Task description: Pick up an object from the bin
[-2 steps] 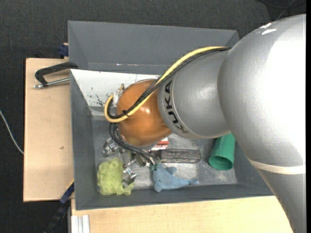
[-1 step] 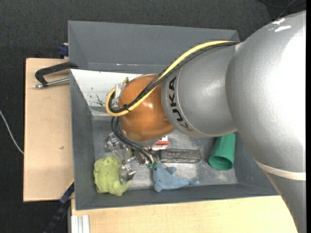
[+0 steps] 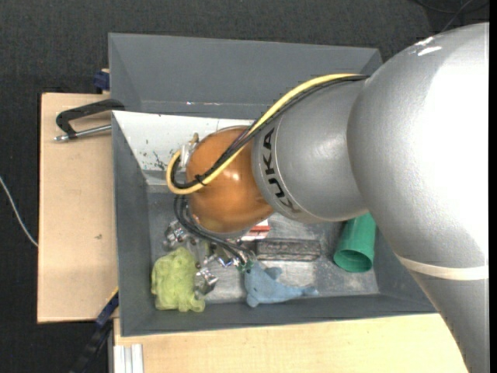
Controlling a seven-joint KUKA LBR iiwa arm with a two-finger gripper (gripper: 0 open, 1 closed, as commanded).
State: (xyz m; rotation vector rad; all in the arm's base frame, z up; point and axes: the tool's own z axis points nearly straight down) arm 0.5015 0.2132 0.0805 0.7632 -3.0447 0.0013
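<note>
Where the orange wrist cover (image 3: 225, 181) ends, the claw (image 3: 203, 264) hangs low inside the grey bin (image 3: 128, 231), near the bin's lower-left corner as the camera sees it. Its metal parts are half hidden under the cover, so I cannot tell whether the claw is wide or narrow, or whether it grips anything. Just beside it on the left lies a yellow-green fuzzy lump (image 3: 175, 282), in that same corner against the lower edge; whether the two touch cannot be told. Just right of the claw, also along the lower edge, lies a blue plush sea animal. Above the plush animal sits a dark flat packet (image 3: 289, 249), with a red and white scrap (image 3: 260, 227) showing at the cover's rim. Near the bin's right edge a green cup (image 3: 356, 243) lies on its side. A yellow cable (image 3: 233, 142) loops over the cover and runs back along the big grey arm (image 3: 373, 146).
</note>
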